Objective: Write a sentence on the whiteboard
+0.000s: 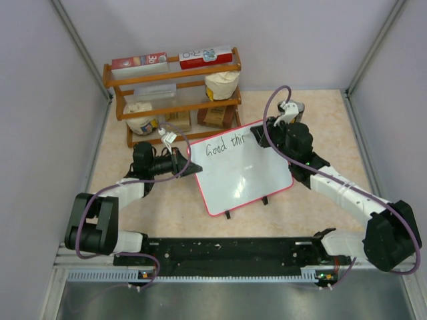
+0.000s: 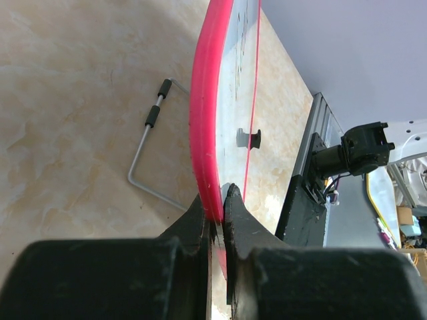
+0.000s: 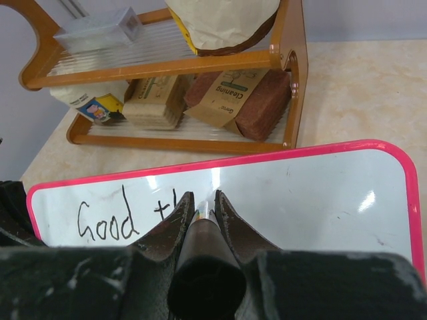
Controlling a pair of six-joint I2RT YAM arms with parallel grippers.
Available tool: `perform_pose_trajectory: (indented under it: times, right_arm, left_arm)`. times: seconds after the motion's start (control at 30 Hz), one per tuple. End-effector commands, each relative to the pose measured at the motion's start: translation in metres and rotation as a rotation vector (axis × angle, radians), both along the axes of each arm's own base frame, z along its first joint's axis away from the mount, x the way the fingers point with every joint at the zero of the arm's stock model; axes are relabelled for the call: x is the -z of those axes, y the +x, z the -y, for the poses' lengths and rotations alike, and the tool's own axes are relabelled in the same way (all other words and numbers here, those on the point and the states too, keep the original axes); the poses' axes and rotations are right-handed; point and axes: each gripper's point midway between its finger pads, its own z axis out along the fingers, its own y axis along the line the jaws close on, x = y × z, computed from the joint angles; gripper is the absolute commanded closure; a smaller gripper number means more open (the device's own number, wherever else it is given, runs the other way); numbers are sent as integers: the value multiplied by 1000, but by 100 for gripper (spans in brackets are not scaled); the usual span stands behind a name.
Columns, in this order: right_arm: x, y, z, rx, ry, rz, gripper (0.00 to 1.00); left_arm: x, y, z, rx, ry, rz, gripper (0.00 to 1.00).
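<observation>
Top external view, near edge: arm bases on a black rail (image 1: 227,250); the board stands propped on the table (image 1: 320,113) between the two arms.
Left gripper (image 2: 217,193): fingers pressed onto the pink left edge of the whiteboard (image 1: 243,175), pinching it as a brace.
Right gripper (image 3: 202,198): closed round a marker (image 3: 203,223), with the tip at the board's upper band.
Sentence (image 1: 225,145): one line along the far top edge, reading "Good thir".
Key relation: the marker tip sits just right of the last stroke. Bare white lies further right along the writing line and across the whole lower half.
Long axis: the board runs left to right in the right wrist view. Judged travel is rightward, away from the braced edge.
Nearer arm: the right arm, at the writing spot. The left is at the opposite edge, well apart from the tip.
Risk, judged: pen pressure could rock the propped board if the pinch slips.
Behind: a wooden rack (image 1: 173,100) of packets, just beyond the board's far edge.
</observation>
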Motion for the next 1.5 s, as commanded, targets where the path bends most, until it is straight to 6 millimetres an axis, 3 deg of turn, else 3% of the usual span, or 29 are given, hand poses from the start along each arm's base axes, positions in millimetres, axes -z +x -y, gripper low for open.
perform_pose_trajectory:
  times: [0.0, 0.67, 0.8, 1.03, 1.13, 1.47]
  right_arm:
    - [-2, 5, 13, 53, -1, 7, 100]
    - [21, -11, 19, 33, -27, -29, 100]
    - [6, -13, 20, 39, -4, 0, 100]
    - [-41, -15, 26, 62, 74, 96, 100]
    - [-47, -9, 27, 71, 75, 103, 100]
    - [-38, 4, 24, 74, 62, 80, 100]
  left_arm:
    - [40, -21, 3, 80, 109, 69, 100]
    - [39, -21, 3, 79, 110, 72, 100]
    - [39, -21, 3, 79, 110, 72, 100]
    - [40, -21, 3, 79, 111, 69, 100]
    - [39, -21, 3, 79, 110, 72, 100]
    - [40, -22, 3, 81, 111, 72, 100]
